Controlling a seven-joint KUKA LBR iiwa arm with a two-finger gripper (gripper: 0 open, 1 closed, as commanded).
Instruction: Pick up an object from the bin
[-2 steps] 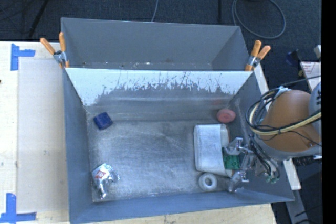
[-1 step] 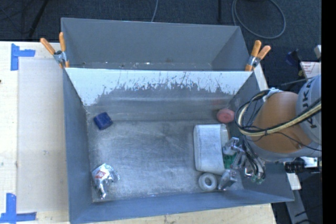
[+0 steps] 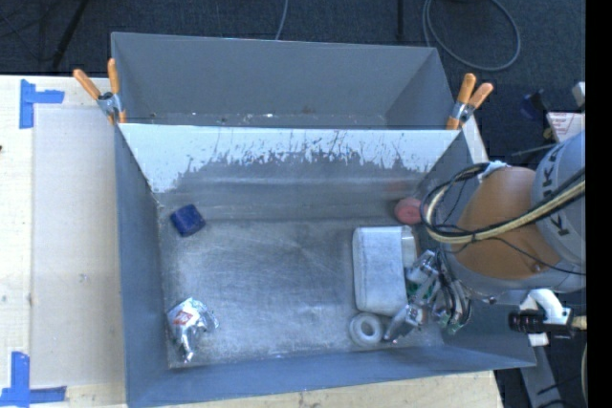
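Observation:
My gripper (image 3: 406,315) is down at the bin's front right, against the lower right corner of a pale grey rectangular block (image 3: 376,268) that lies flat on the floor. A small grey ring (image 3: 364,330) lies just left of the gripper, touching the block's front edge. A pinkish-red round thing (image 3: 408,210) peeks out behind the block, partly hidden by the arm.
A small blue block (image 3: 186,221) lies at the back left of the floor. A crumpled silver wrapper (image 3: 188,322) sits at the front left. The arm with its orange cover and cables hangs over the right wall.

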